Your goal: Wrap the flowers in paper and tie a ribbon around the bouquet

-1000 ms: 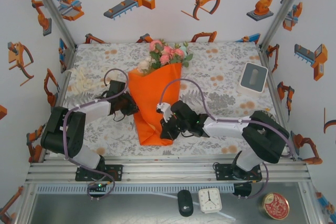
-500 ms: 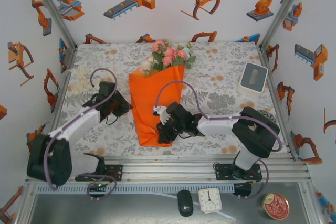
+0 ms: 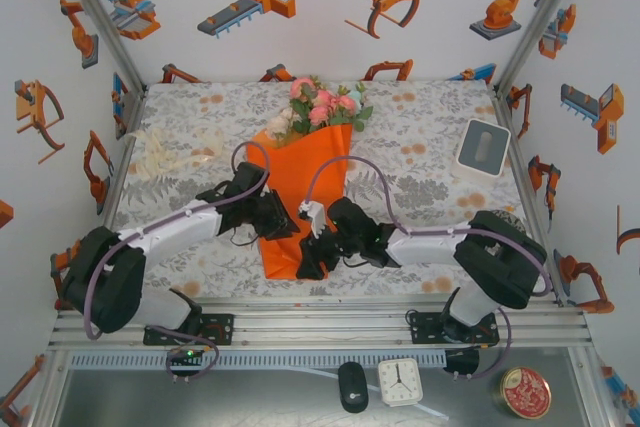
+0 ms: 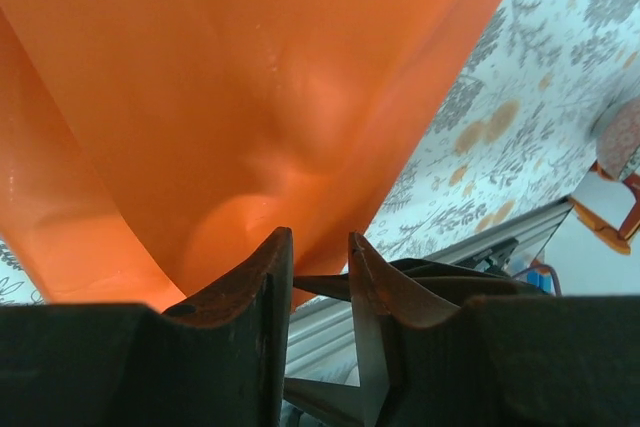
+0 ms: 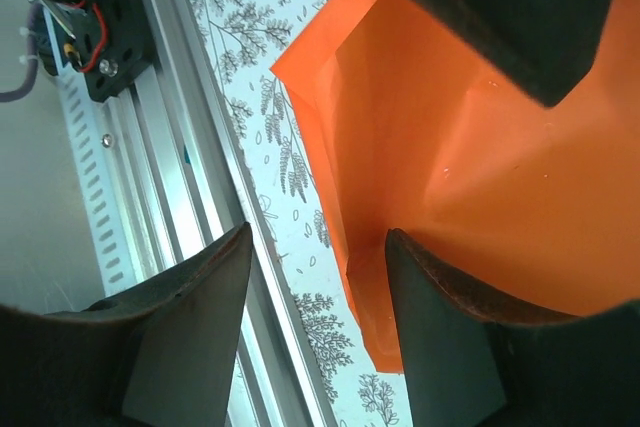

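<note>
The bouquet lies along the middle of the table, pink and white flowers (image 3: 322, 105) at the far end. The orange paper (image 3: 300, 182) wraps them in a cone that narrows toward the near edge. My left gripper (image 3: 282, 226) moves above the cone's left side; in the left wrist view its jaws (image 4: 320, 242) stand a narrow gap apart with nothing between them, orange paper (image 4: 250, 77) just beyond. My right gripper (image 3: 311, 258) is at the cone's near tip, open wide (image 5: 318, 237), the paper's (image 5: 480, 167) lower edge beside one finger. The cream ribbon (image 3: 165, 152) lies loose at the far left.
A white box (image 3: 483, 147) stands at the back right. The aluminium rail (image 3: 320, 322) runs along the near table edge, close under the cone's tip. Below it sit a dark mouse (image 3: 352, 385), a small clock (image 3: 400, 380) and a round tin (image 3: 525, 392).
My right gripper has opened and let go of the paper near the cone's tip. My left gripper drew off to the left, then came back above the cone's left side, nearer the near edge.
</note>
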Available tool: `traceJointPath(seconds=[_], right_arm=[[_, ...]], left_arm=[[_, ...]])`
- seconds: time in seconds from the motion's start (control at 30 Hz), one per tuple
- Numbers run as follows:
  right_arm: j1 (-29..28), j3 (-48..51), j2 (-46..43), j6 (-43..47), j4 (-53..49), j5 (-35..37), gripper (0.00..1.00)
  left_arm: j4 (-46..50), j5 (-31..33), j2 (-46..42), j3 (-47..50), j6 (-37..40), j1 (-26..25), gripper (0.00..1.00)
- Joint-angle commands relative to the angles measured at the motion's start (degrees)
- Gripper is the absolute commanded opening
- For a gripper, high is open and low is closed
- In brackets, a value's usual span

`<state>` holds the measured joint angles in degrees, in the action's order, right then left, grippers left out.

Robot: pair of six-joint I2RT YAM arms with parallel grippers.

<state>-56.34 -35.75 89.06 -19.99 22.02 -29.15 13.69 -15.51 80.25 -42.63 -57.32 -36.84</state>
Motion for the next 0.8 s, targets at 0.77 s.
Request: traceJointPath(seconds=[0.77], right_arm=[[19.6,2.5,7.2,-22.6,15.8,8.5,0.49]], left_arm=[[-0.4,-3.3,1.8,10.9,2.4,-0.9,0.27]])
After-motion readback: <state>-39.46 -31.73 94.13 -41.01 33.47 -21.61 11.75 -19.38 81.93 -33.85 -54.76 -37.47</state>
